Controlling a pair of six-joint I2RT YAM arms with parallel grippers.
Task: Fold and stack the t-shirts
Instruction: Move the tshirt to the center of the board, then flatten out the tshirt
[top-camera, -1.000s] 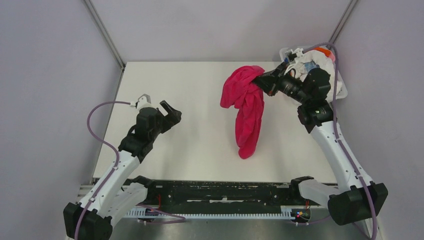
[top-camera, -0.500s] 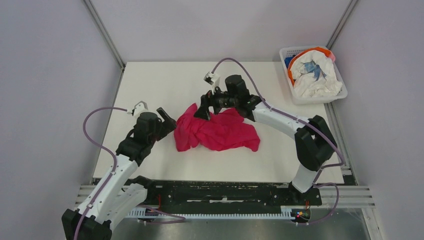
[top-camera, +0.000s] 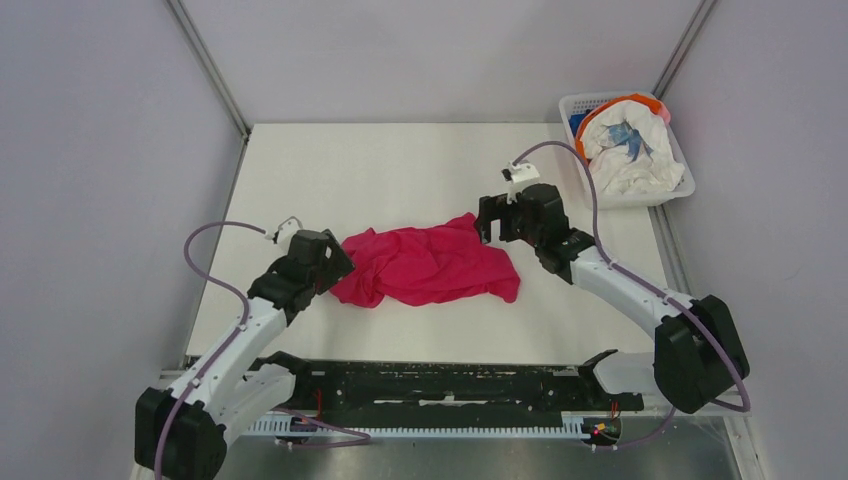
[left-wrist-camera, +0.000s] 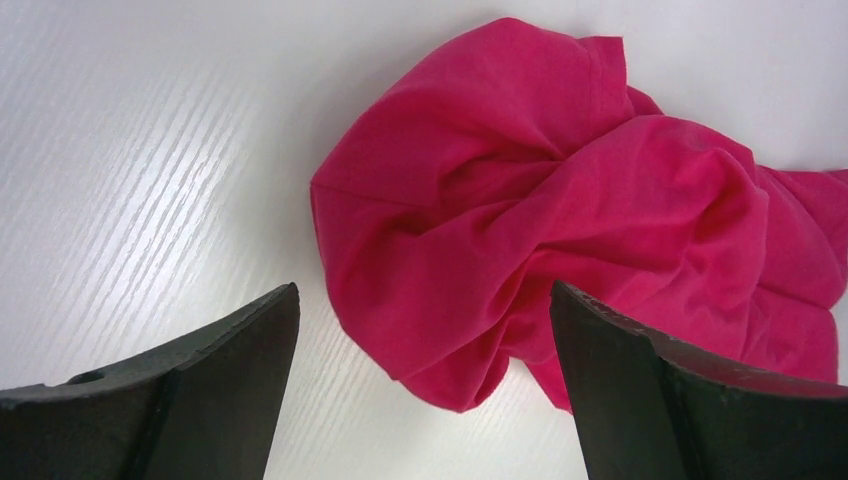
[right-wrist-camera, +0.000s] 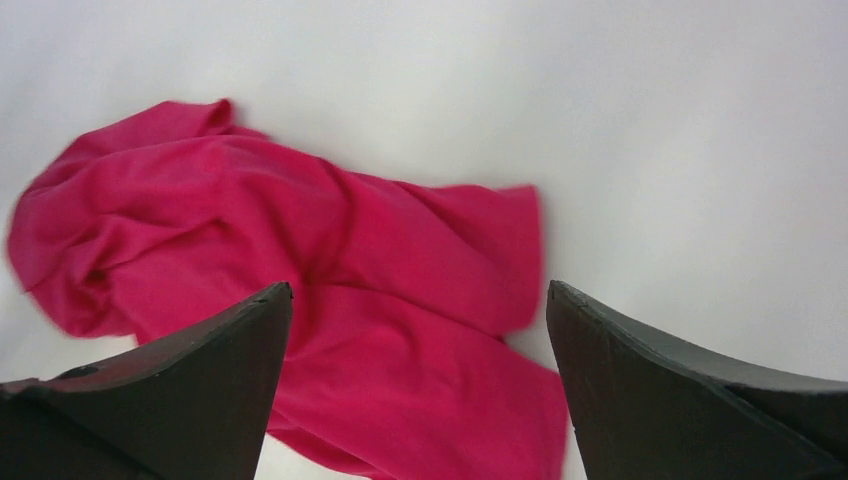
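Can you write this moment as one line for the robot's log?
red shirt: crumpled on table | left gripper: open, at shirt | right gripper: open, near shirt

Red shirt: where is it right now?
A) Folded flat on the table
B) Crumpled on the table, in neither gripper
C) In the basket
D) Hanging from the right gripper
B: the red shirt lies crumpled on the table, and both wrist views show the left gripper and right gripper open with nothing clamped.
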